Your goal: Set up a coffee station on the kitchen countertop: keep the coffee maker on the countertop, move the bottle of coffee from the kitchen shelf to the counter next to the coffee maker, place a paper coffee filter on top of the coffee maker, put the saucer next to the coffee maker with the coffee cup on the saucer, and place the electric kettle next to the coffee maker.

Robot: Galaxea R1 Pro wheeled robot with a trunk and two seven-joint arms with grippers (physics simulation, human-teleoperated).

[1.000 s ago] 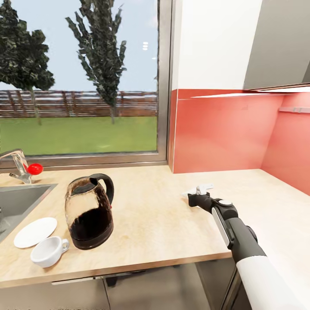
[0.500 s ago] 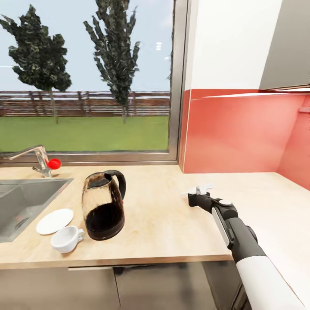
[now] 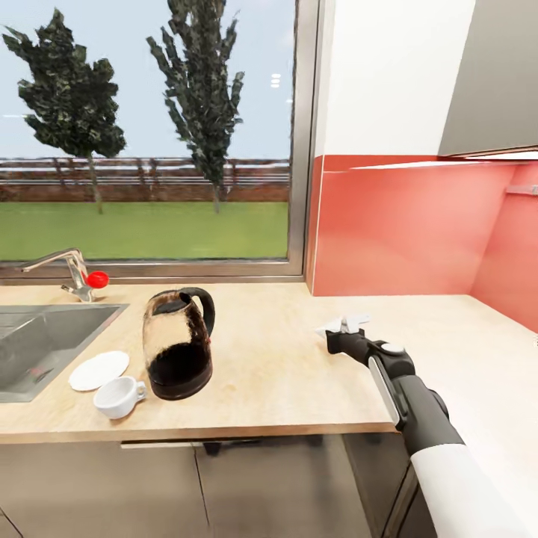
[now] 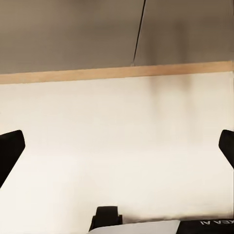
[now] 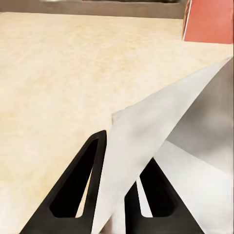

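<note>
The long light wood-grain tabletop runs under a window and meets a red wall panel at its back right stretch. Near the front edge, towards the steel sink at the left end, stands the clear glass electric kettle with black base, lid and loop handle, upright. Just beside it on the sink side lies the small plain white coffee cup, near the front edge, its handle turned towards the kettle. The small white round saucer lies flat between cup and sink, close to the cup; whether the two touch is hard to tell.

The right gripper hovers over the middle of the tabletop, well apart from the kettle, its jaws clenched on the thin white paper coffee filter, which sticks out past the black fingers.

The left gripper hangs over a pale stretch of floor with its jaws released and spread wide.
</note>
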